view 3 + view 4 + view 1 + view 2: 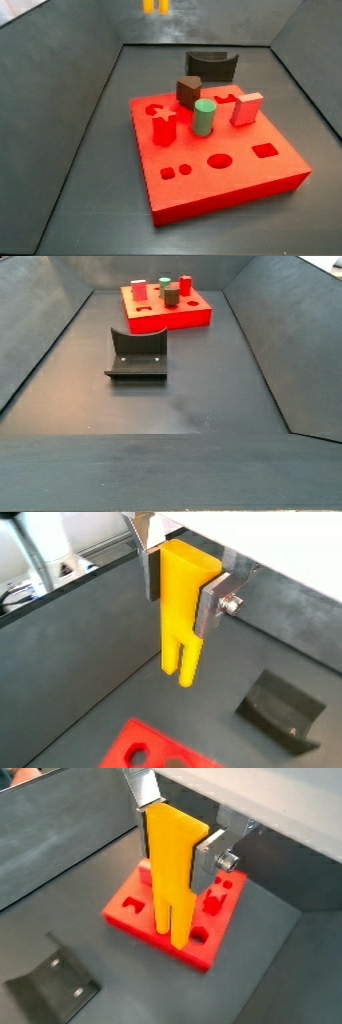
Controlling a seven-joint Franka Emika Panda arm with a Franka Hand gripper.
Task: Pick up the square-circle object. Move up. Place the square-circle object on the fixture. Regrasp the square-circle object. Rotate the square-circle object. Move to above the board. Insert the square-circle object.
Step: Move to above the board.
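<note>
My gripper (179, 588) is shut on the square-circle object (179, 622), a slim yellow bar with a forked lower end, and holds it upright high above the floor. Both wrist views show the silver fingers (209, 860) clamping its upper part (173, 868), with the gripper (171, 842) by the far side of the red board (203, 954). In a side view only the bar's forked tip (156, 6) shows at the top edge, behind the board (227, 202). The dark fixture (210, 65) stands empty on the floor beyond the board. In a side view (136, 353) it also stands empty.
On the board stand a green cylinder (205, 117), a dark brown peg (190, 90) and red pegs (247, 108). Its top has shaped holes. Sloping dark walls enclose the floor. The board (167, 322) sits at the far end in a side view.
</note>
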